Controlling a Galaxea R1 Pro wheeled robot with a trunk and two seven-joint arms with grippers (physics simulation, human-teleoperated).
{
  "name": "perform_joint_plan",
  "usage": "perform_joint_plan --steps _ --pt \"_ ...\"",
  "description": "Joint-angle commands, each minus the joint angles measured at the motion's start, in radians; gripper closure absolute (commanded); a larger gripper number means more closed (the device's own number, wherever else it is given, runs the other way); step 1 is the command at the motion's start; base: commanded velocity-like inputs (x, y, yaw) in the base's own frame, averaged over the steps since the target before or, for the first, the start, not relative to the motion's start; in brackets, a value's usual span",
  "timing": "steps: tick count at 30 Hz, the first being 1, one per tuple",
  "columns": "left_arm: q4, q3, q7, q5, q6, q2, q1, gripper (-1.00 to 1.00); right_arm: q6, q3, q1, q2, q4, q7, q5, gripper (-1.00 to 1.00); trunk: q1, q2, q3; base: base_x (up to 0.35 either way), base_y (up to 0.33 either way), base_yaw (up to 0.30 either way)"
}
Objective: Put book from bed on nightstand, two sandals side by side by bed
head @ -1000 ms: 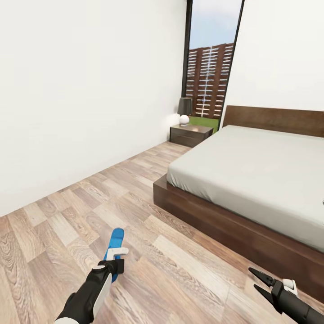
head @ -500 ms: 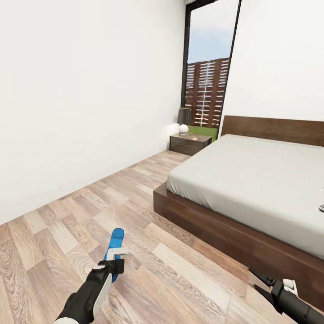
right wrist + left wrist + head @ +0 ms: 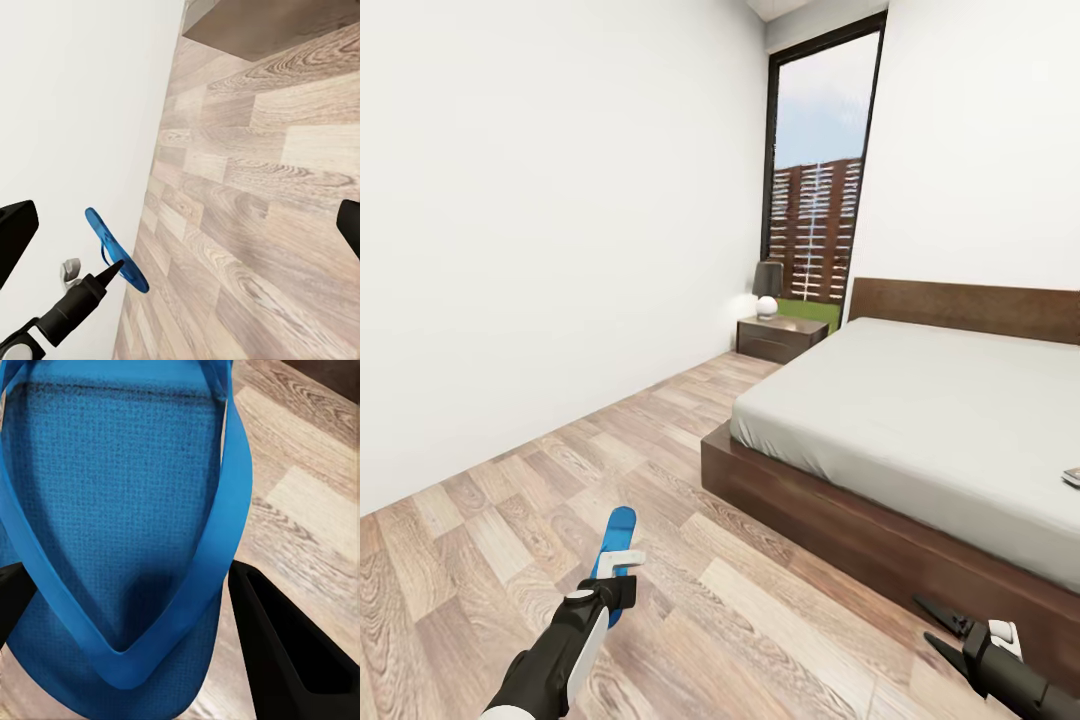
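Note:
My left gripper (image 3: 616, 583) is shut on a bright blue sandal (image 3: 615, 547), held off the wooden floor with its heel pointing away from me. In the left wrist view the sandal (image 3: 120, 495) and its straps lie between the black fingers (image 3: 289, 656). My right gripper (image 3: 943, 629) hangs open with nothing in it, low beside the bed frame. The bed (image 3: 920, 410) has a dark wood frame and a pale mattress. The book (image 3: 1072, 477) is a small flat thing on the mattress, cut off by the picture's right edge. A nightstand (image 3: 780, 337) stands beyond the bed's head corner.
A dark-shaded lamp (image 3: 767, 286) sits on the nightstand, with a tall window (image 3: 815, 190) behind it. A white wall (image 3: 540, 250) runs along the left. Wooden floor (image 3: 560, 470) stretches between wall and bed. In the right wrist view the sandal (image 3: 116, 251) shows in my left gripper (image 3: 112, 271).
The whole head view has shifted, so the room sits lower in the picture and the book has come in at the right edge. Both arms hold their places in the view.

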Motion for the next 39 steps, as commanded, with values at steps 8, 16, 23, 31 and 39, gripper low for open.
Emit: perform_joint_plan --steps 8,16,23,31,39 --pt "-0.002 0.002 0.000 -0.002 0.006 -0.001 0.000 1.00 0.006 -0.001 -0.001 0.000 0.000 0.001 -0.002 -1.00 -0.004 0.002 0.030 0.000 0.000 0.000" --pt "-0.002 0.001 0.000 -0.002 0.006 -0.001 0.000 1.00 0.006 -0.001 -0.001 0.001 0.000 0.001 -0.002 -1.00 -0.007 0.003 0.061 0.000 0.000 0.000" --pt "-0.002 0.001 0.000 -0.001 0.006 -0.001 0.000 1.00 0.007 -0.001 -0.001 0.001 0.000 0.001 -0.001 -1.00 -0.031 0.046 0.084 0.000 0.000 0.000" --pt "-0.002 0.001 0.000 -0.001 0.006 -0.001 0.000 1.00 0.006 -0.001 -0.001 0.000 0.000 0.001 -0.001 -1.00 -0.061 0.102 0.109 0.000 0.000 0.000" --pt "0.000 0.001 -0.007 0.000 0.006 -0.001 0.000 1.00 0.004 0.005 -0.001 0.002 0.003 -0.003 0.005 -1.00 -0.092 0.158 0.134 0.000 0.000 0.000"
